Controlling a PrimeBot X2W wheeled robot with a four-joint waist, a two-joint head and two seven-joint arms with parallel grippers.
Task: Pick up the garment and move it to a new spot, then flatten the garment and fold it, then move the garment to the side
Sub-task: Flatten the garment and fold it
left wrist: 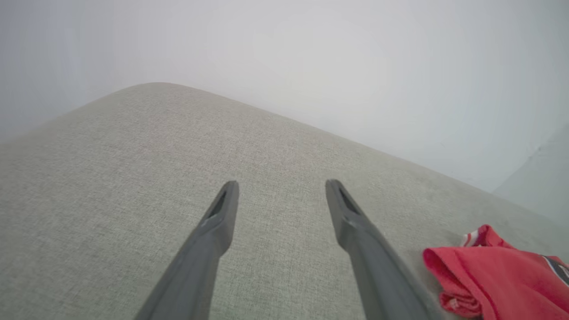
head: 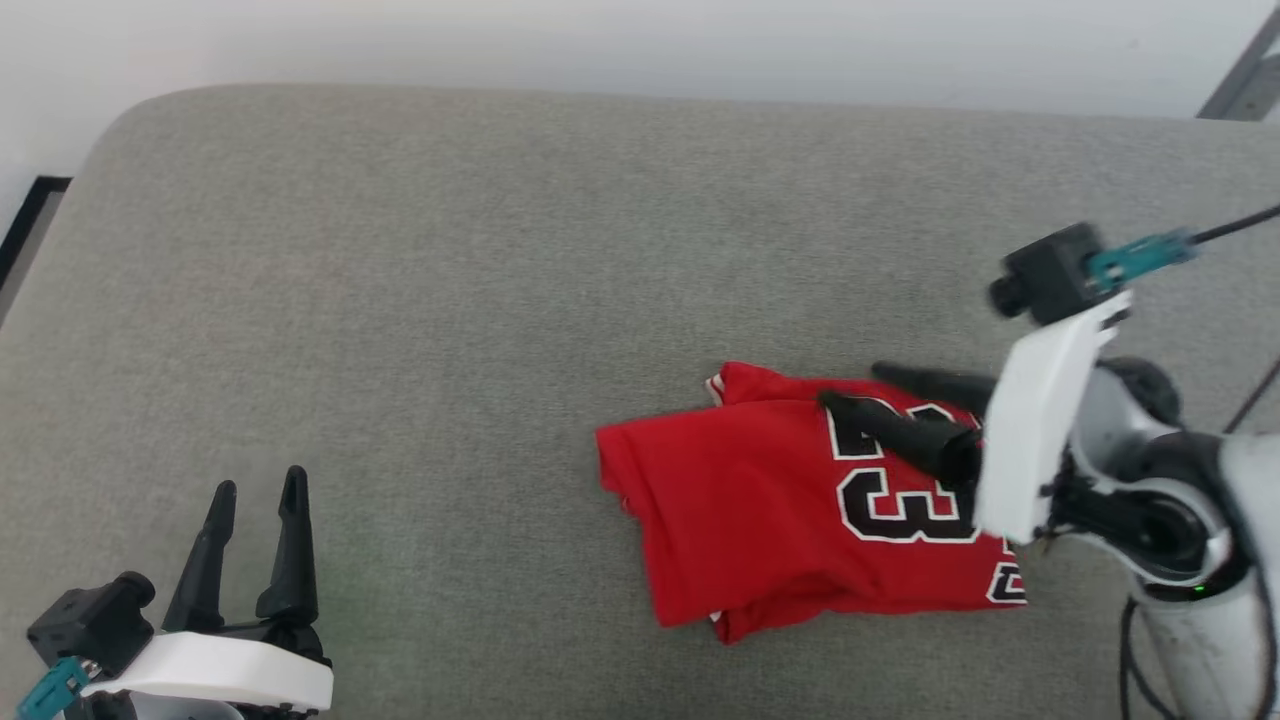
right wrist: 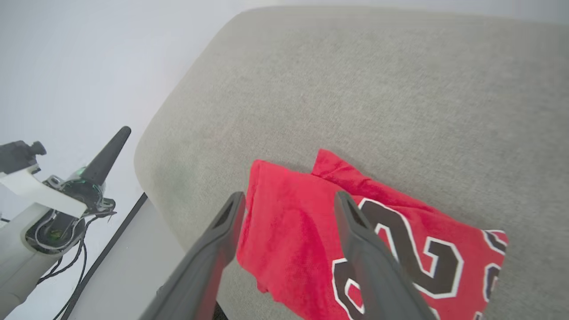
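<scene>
Left gripper (head: 258,488) low over the near left part of the grey cushion (head: 420,260), both dark fingers spread well apart with nothing between them, tips aimed toward the far edge. Same wide, empty gap in the left wrist view (left wrist: 282,184), bare fabric beneath. Further right, past a broad bare stretch of cushion, the red shirt (head: 745,510): folded into a rough rectangle, flat on the cushion, right of the middle and close to the near edge, well apart from the left gripper. Plain red at its left end, slightly rumpled along that edge. Black, white-outlined "23" face up at its right end. Slivers of red-white striped trim at its far left corner and along its near edge. Right gripper (head: 858,386) over the far right part of the shirt, fingers pointing left across the "23", parted and holding nothing. In the right wrist view (right wrist: 289,198), red cloth of the shirt (right wrist: 291,240) in the gap between the fingers. Contact between fingertips and cloth: cannot tell. Small black camera (head: 1050,270) atop the right wrist.
</scene>
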